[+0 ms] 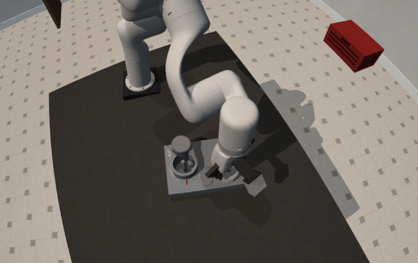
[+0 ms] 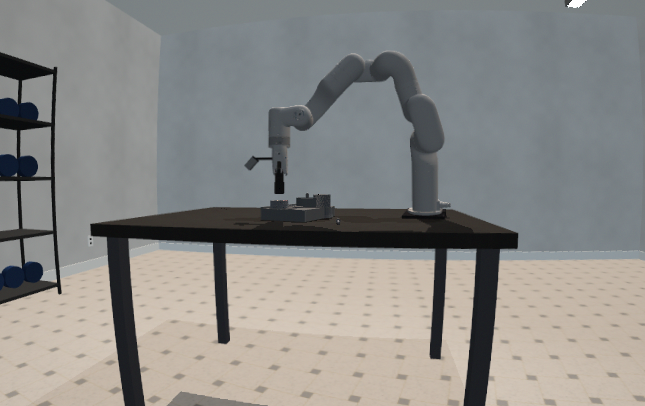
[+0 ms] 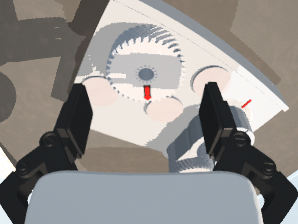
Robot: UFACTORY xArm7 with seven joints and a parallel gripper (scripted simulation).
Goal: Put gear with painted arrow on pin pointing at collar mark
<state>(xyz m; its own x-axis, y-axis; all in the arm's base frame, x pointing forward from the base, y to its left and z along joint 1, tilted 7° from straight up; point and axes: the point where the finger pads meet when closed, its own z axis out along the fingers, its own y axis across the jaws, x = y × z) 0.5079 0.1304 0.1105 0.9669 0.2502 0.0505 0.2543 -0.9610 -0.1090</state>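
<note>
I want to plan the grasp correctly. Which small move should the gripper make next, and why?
Probably a straight descent. The gripper is open and holds nothing, hanging well above the timing case. In the wrist view the gear with the red arrow lies between the fingers, so lowering should bring them around it.
</note>
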